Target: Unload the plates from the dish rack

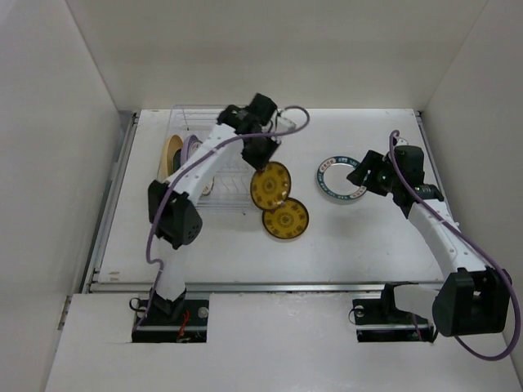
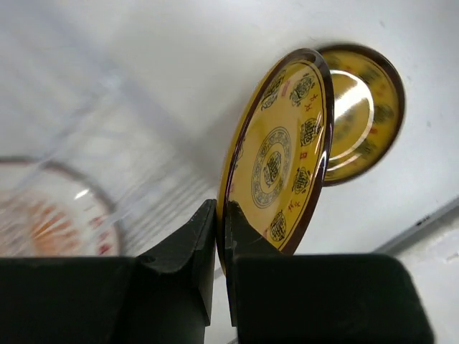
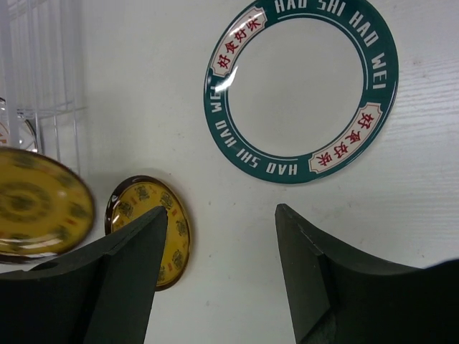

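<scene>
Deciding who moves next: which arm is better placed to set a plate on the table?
Left. The left gripper is shut on the tilted amber plate by its rim, near the flat amber plate. The right gripper is open and empty above the teal-rimmed plate.

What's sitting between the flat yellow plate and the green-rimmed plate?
Nothing: only bare table separates the flat yellow plate and the green-rimmed plate, as the top view and right wrist view both show.
</scene>
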Robot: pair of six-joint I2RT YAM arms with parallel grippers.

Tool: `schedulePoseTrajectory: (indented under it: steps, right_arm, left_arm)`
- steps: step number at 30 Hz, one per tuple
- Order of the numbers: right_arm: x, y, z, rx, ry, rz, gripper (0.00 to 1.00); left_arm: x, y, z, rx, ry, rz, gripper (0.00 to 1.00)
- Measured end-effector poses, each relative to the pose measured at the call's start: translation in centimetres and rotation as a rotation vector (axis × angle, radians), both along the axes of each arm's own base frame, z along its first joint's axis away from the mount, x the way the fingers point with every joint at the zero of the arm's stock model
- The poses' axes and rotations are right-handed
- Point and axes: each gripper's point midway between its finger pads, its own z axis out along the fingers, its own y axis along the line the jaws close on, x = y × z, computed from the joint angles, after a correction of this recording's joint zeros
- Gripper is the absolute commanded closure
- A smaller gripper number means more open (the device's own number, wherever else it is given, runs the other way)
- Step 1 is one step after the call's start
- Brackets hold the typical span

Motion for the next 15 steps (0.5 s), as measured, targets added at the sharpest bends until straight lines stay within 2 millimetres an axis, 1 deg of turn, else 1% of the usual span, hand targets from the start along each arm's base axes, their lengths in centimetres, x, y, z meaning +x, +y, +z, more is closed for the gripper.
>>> schedulePoseTrajectory:
  steps: [2, 3, 4, 6, 7, 8, 9, 11, 13, 14, 15]
  right_arm:
    - [-0.1, 0.0, -0.3, 0.001, 0.008, 0.002, 0.32]
    - [-0.1, 0.0, -0.4, 0.001, 0.011, 0.002, 0.32]
    - [-0.2, 0.0, -0.5, 0.001, 0.013, 0.002, 0.32]
    - [-0.2, 0.0, -0.6, 0.001, 0.015, 0.002, 0.32]
    - [-0.2, 0.0, -0.6, 0.001, 0.016, 0.002, 0.32]
    - [-0.3, 0.0, -0.7, 0.000, 0.017, 0.002, 0.32]
    - [-0.3, 0.0, -0.7, 0.000, 0.018, 0.002, 0.32]
    - [-0.3, 0.0, -0.8, 0.000, 0.019, 0.002, 0.32]
    - [-0.4, 0.0, -0.9, 0.000, 0.022, 0.001, 0.32]
    - [-0.4, 0.0, -0.9, -0.001, 0.023, 0.001, 0.32]
    - [-0.4, 0.0, -0.9, -0.001, 0.022, 0.001, 0.32]
  left_arm:
    - [-1.8, -2.4, -4.6, 0.031, 0.125, -0.085, 1.00]
    - [-2.8, -3.2, -6.8, 0.048, 0.184, -0.116, 1.00]
    - [-3.6, -3.8, -8.6, 0.064, 0.233, -0.140, 1.00]
    - [-4.6, -4.4, -11.2, 0.084, 0.303, -0.166, 1.00]
    - [-5.0, -4.8, -11.8, 0.074, 0.330, -0.176, 1.00]
    - [-5.2, -4.9, -12.0, 0.066, 0.345, -0.181, 1.00]
    - [-5.3, -5.1, -12.0, 0.056, 0.350, -0.184, 0.96]
    - [-5.3, -5.2, -11.9, 0.046, 0.351, -0.187, 0.80]
    - [-5.1, -5.1, -12.0, 0.048, 0.347, -0.191, 0.68]
    - [-5.0, -5.1, -12.1, 0.052, 0.345, -0.196, 0.54]
    - [-5.0, -5.0, -12.2, 0.057, 0.342, -0.202, 0.50]
